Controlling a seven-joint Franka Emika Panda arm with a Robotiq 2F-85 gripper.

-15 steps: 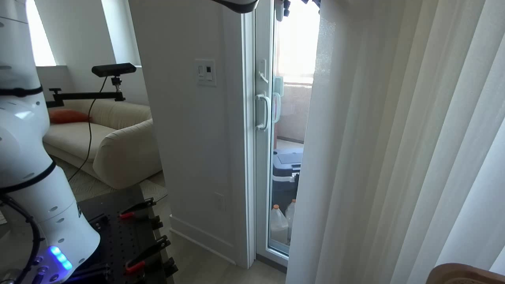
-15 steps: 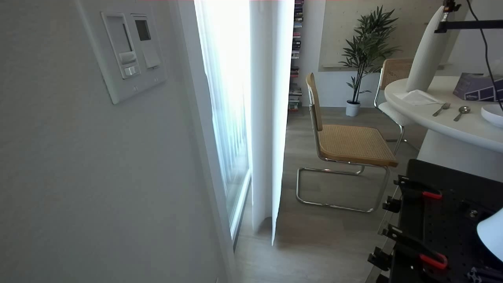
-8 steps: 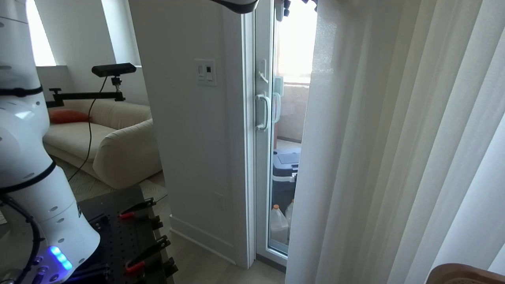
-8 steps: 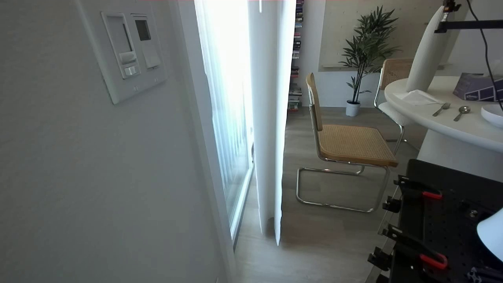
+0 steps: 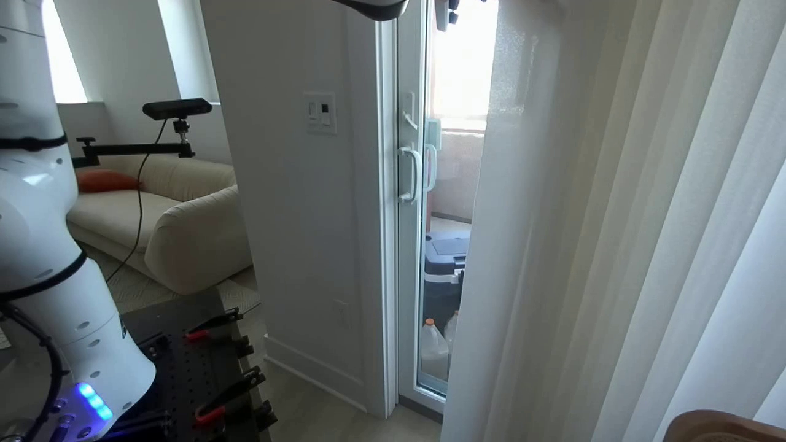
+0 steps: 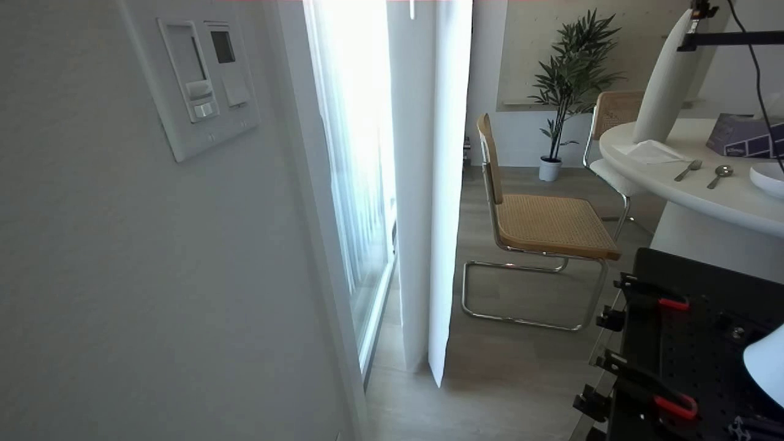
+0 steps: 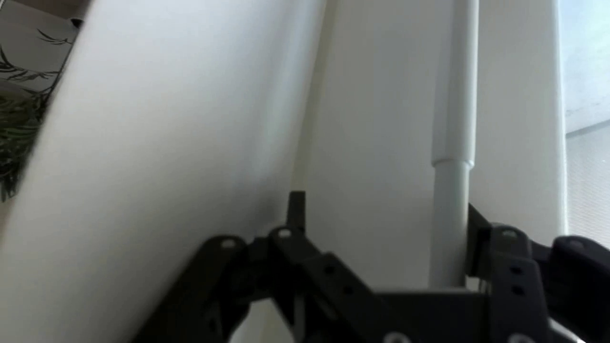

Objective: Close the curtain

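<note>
Danger of losing slim white cylindrical wand (image 7: 456, 143) (seemingly unpinched) by sweeping with black two-fingered claw (image 7: 386, 219) spread apart, or snagging tall white pleated fabric curtain (image 5: 589, 221), partway across white-framed glass door (image 5: 409, 245).

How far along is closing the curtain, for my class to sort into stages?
Looks partly done: the curtain hangs across part of the glass door in an exterior view.
In hand: the white rod stands within the open gripper, apparently against one side.
Left: covering the bare glass where a jug shows.
</note>
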